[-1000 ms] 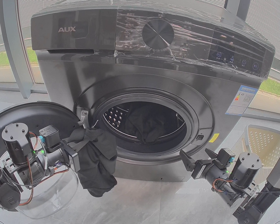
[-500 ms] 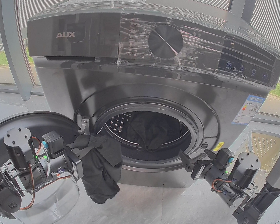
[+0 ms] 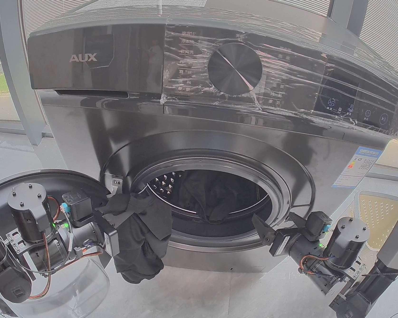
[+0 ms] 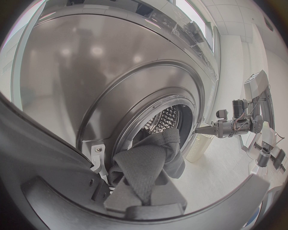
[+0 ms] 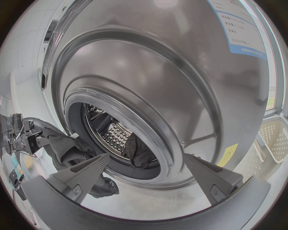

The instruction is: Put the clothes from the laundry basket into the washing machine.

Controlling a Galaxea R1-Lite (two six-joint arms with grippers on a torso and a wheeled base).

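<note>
The grey washing machine [image 3: 98,121] stands in front of me with its round door [image 3: 48,181] swung open to the left. Dark clothes [image 3: 209,194] lie inside the drum [image 5: 114,134]. My left gripper [image 3: 113,237] is shut on a dark garment [image 3: 144,236], which hangs just below and left of the drum's rim; the garment [image 4: 150,155] drapes between the fingers [image 4: 120,197]. My right gripper [image 3: 277,224] is open and holds nothing, level with the right side of the opening, with the gripper's fingers [image 5: 90,173] spread wide. The cream laundry basket [image 3: 384,213] stands on the floor at the right.
Light tiled floor [image 3: 219,308] lies below the machine. The open door's glass bowl [image 3: 73,285] sits under my left arm. Windows and a grey pillar [image 3: 11,48] stand behind. The basket's perforated wall [image 5: 276,140] is close to my right arm.
The head view has shifted: the machine looks larger and nearer. The held garment now hangs closer to the drum's rim. The right gripper stays open in the same pose.
</note>
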